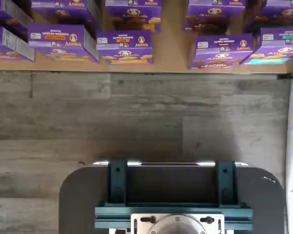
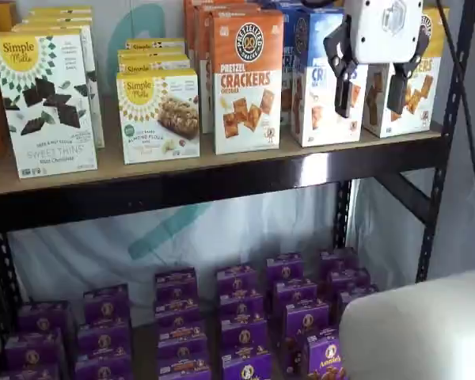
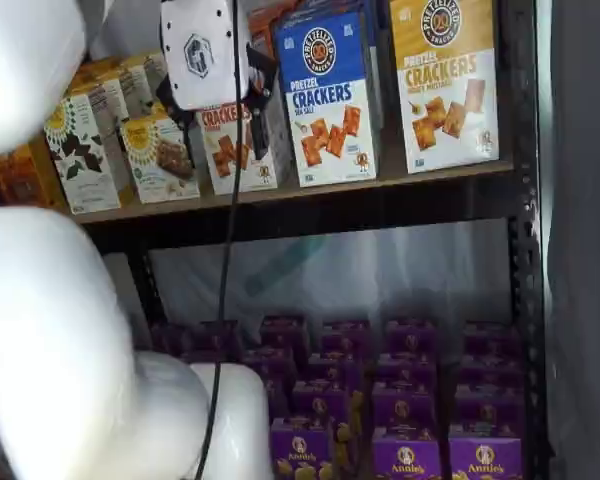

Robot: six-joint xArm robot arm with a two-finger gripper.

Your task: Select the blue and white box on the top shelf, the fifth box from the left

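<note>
Blue and white box (image 3: 328, 100) stands behind the spread, empty hand (image 2: 372, 83).

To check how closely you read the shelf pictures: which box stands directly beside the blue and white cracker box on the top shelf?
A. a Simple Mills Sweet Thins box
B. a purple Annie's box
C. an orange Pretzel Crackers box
C: in a shelf view the orange Pretzel Crackers box stands right beside the blue and white box on the top shelf.
</note>
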